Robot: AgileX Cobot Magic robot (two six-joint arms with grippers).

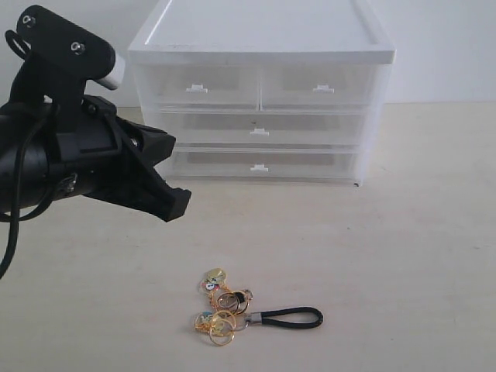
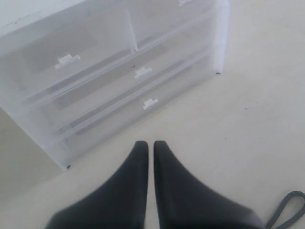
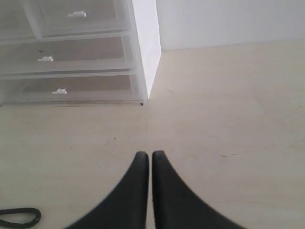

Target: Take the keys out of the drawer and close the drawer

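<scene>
Keys [image 1: 226,318] are lying on the table [image 1: 411,256], well apart from the cabinet [image 1: 260,35] standing at its far edge; the lowest drawer [image 1: 260,164] is sitting closed. Left gripper [image 2: 150,145] and right gripper [image 3: 150,156] are hovering, fingers together, gripping nothing.

No legible text or markings anywhere.
</scene>
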